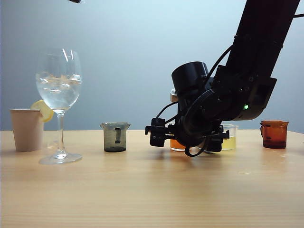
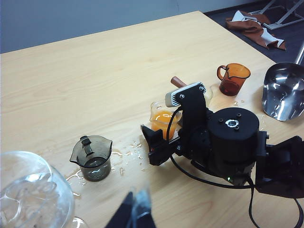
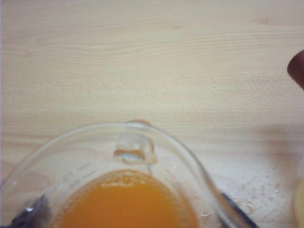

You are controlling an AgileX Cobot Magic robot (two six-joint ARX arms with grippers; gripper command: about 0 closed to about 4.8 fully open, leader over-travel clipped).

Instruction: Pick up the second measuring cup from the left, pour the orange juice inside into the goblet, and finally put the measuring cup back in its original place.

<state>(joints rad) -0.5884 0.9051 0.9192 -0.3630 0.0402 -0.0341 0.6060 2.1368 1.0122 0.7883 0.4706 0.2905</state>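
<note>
L to R on worktop [image 1: 152, 190]: goblet [image 1: 59, 90], grey cup [image 1: 115, 137], then my right claw [image 1: 187, 137] spread wide round the second measuring cup [image 2: 165, 117] w/ orange juice [image 3: 126, 202], not gripping. Left claw [image 2: 134, 211] blurred, can't tell.

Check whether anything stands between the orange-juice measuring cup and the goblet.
Yes: the smoky grey cup stands on the table between measuring cup and goblet. The open right end effector straddles the measuring cup; the left end effector hangs above, near the goblet.
</note>
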